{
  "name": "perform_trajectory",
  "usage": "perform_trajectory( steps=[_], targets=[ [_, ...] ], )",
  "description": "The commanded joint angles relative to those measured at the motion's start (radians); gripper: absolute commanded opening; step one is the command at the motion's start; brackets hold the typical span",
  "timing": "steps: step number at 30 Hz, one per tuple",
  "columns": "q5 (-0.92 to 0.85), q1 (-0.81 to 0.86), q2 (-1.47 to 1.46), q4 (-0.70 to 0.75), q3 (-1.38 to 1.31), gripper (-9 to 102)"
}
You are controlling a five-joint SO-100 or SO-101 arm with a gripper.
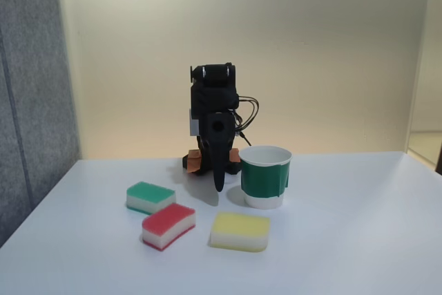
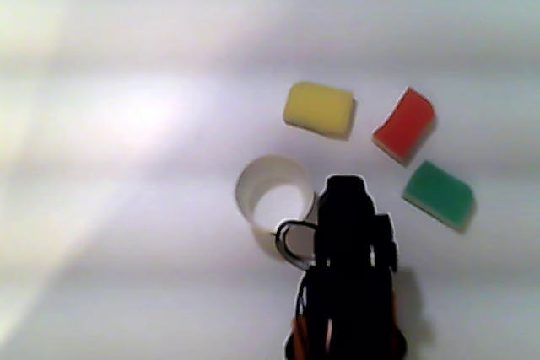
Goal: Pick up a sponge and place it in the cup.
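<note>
The sponge [image 1: 168, 225] with the red top lies flat on the white table at the front, left of centre; the other view shows the sponge [image 2: 404, 123] at the upper right. The green cup [image 1: 262, 179] stands upright and holds nothing, its white inside [image 2: 251, 181] visible from above. My gripper [image 1: 219, 183] hangs point-down from the folded black arm [image 2: 350, 242], just left of the cup and behind the sponges. Its fingers look closed together with nothing between them. It touches neither sponge nor cup.
A green-topped sponge [image 1: 150, 197] [image 2: 437, 194] lies left of the red one in the fixed view. A yellow-topped sponge [image 1: 239, 231] [image 2: 318, 109] lies in front of the cup. A grey panel [image 1: 31, 88] borders the table's left side.
</note>
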Motion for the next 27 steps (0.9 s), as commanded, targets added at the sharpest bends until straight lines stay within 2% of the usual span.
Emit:
perform_trajectory(
  steps=[1, 10, 13, 17, 18, 20, 27],
  targets=[
    [0.003, 0.026, 0.003, 0.109, -0.002, 0],
    [0.003, 0.029, 0.003, 0.109, -0.002, 0],
    [0.003, 0.009, 0.003, 0.109, -0.002, 11],
    [0.018, 0.0, 0.002, 0.11, -0.002, 11],
    [0.032, 0.0, 0.002, 0.112, -0.003, 11],
    [0.035, 0.011, 0.002, 0.112, -0.003, 0],
    [0.081, 0.066, 0.002, 0.146, -0.089, 0]
  ],
)
